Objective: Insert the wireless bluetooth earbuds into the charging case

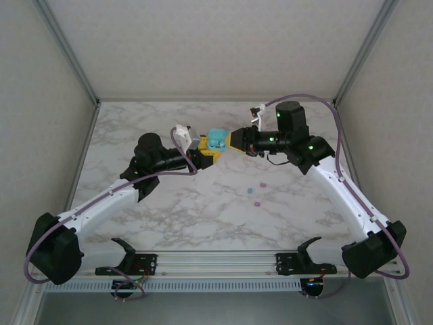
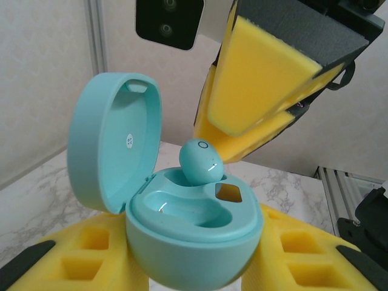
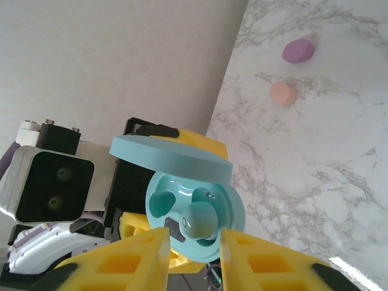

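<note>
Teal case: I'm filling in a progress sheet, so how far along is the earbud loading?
Done: teal case open, clamped in left gripper. In hand: teal earbud stands half-seated in one socket, right gripper with jaws apart beside it. Left: second socket empty; pink earbud and peach earbud lie on the table.

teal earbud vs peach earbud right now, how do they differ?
Colour: the teal earbud matches the charging case; the peach earbud does not. Place: the teal earbud stands in a case socket, poking above it; the peach earbud lies loose on the marble table. Shared: both small, rounded nubs.
</note>
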Tool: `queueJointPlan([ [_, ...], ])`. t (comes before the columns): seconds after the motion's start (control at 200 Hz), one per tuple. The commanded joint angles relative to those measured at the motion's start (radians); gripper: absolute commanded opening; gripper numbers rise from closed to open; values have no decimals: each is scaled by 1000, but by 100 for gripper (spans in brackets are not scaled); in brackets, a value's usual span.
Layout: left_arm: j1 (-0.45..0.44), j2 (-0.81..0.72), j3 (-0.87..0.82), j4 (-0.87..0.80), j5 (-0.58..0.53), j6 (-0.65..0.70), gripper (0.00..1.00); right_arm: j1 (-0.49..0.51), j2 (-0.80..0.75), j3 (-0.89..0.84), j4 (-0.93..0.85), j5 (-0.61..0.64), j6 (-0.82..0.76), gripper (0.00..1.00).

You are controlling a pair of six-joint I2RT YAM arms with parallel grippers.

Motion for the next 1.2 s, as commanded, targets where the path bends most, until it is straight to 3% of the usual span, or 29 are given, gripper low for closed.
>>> queueJointPlan([
  [0.0,-8,-6,31,14,-2,9,22,12,5,38,-7,8,1,26],
  [0.971,-16,-1,36,-9,6,27,22,23,55,67,14,25,-2,25],
  [1.191,-16,-10,28,-12,-22,32,22,22,25,81,-18,51,-33,29],
])
